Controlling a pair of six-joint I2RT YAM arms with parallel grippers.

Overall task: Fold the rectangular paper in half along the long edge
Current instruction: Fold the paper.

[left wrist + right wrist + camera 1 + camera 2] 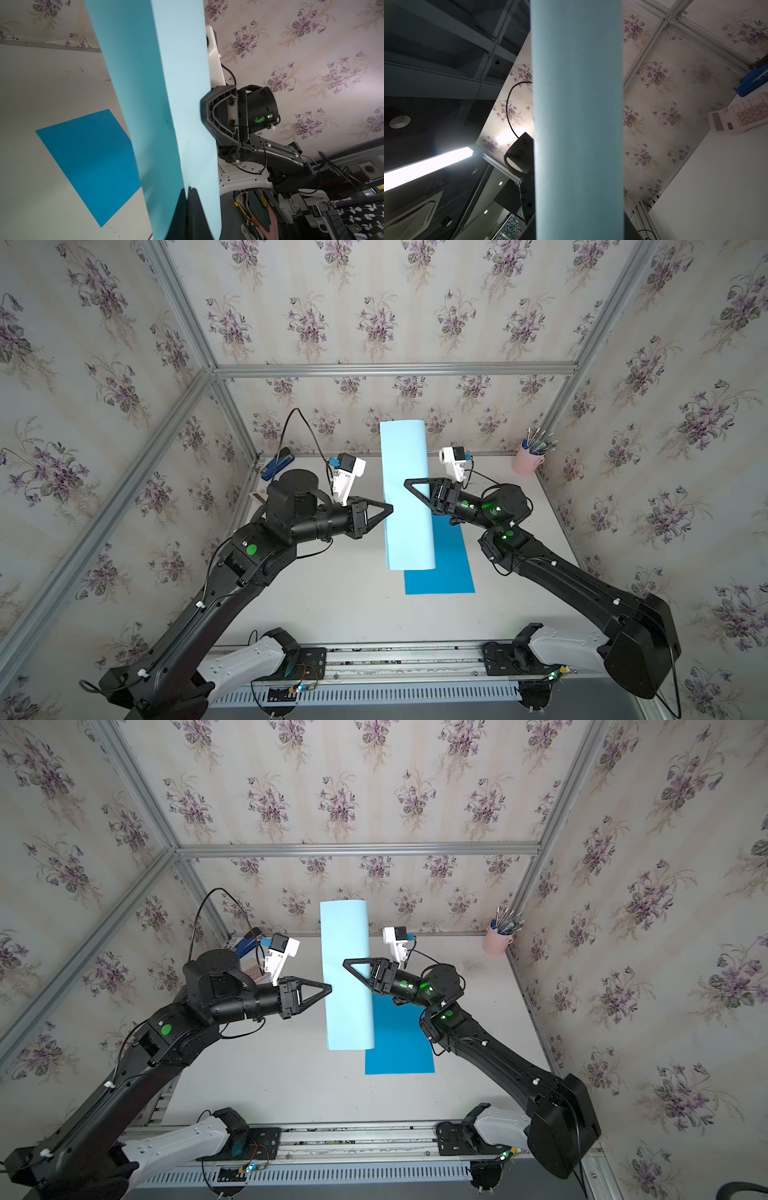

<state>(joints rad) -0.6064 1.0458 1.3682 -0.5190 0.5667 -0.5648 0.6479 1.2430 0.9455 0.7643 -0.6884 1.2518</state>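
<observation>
Pale blue paper (pixel 347 952) is up off the counter (pixel 270 1077), curled lengthwise. The left claw (pixel 329 989) pinches one long side, the right claw (pixel 349 966) reaches across the other, and a darker sheet (pixel 401 1048) lies flat below.

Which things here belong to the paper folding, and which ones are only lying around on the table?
In the job: light blue paper, held up; left gripper, shut on its edge; right gripper, at its other side.
Lying about: dark blue sheet, lying flat; pink cup with pens; blue stapler; calculator.
</observation>
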